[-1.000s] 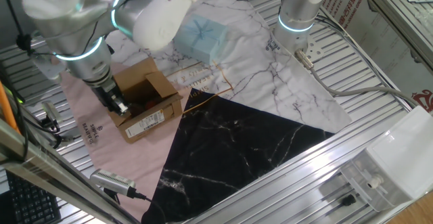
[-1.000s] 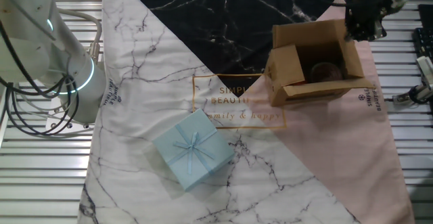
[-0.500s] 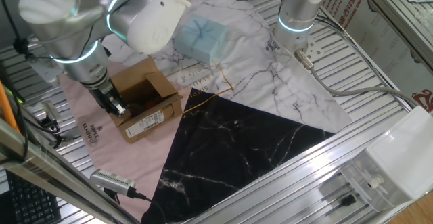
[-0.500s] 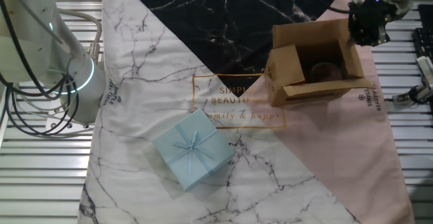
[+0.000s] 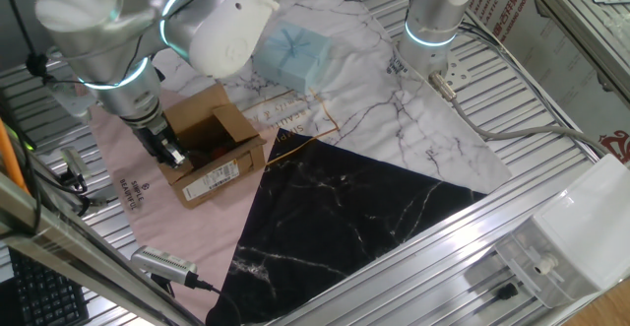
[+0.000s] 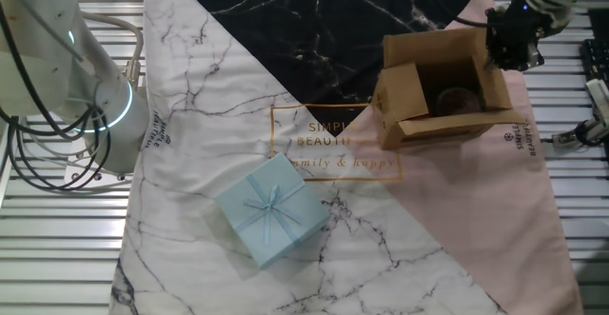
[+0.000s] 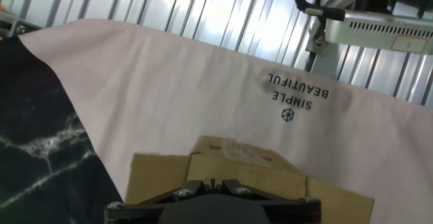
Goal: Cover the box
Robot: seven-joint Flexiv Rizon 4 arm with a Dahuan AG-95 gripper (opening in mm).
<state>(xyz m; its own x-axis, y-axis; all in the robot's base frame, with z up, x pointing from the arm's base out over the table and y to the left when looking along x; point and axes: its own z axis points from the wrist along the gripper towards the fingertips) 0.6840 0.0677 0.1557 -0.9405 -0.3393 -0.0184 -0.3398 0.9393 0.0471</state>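
One box (image 5: 210,149) with white label, cloth (image 7: 203,95) reading "SIMPLE BEAUTIFUL", gripper (image 6: 514,47) state unclear

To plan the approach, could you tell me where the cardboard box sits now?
The box sits open on the pink corner of the cloth, the claw at its far-right flap.

Pink part of the cloth (image 7: 203,82): black print "SIMPLE BEAUTIFUL" over a small round emblem, upside down in the hand view, right of centre. Middle of the cloth, other fixed view: gold frame (image 6: 333,144) reading "SIMPLE BEAUTIFUL", script line below "family & happy". White label (image 5: 219,176) on the box (image 5: 209,149): print too small to read.
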